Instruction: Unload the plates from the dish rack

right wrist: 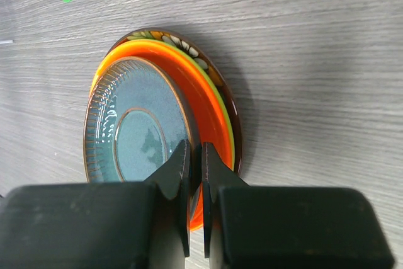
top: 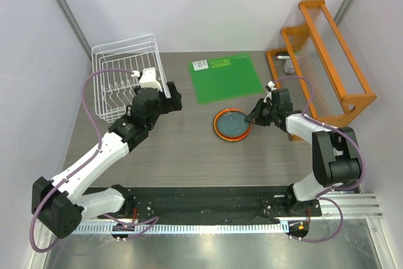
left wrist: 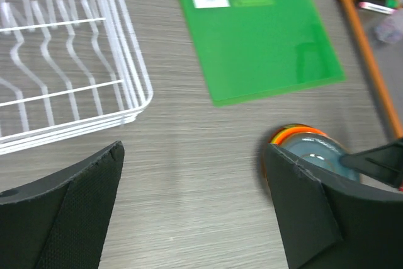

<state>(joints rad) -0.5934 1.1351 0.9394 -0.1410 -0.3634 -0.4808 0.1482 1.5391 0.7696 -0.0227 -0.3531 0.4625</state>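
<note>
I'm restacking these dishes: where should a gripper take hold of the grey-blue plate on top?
By its raised rim, on the edge facing the right arm, one finger over the lip and one under. The grey-blue plate lies flat on the orange plate, so only its thin edge fits between fingers; the right gripper pinches it just there.

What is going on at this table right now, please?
The white wire dish rack holds no plates; all four sit stacked on the table near the green mat. The right gripper has its fingers pinched on the rim of the top grey-blue plate, which lies over the orange plate, lime green plate and red floral plate. The left gripper hangs open beside the rack, holding nothing.
</note>
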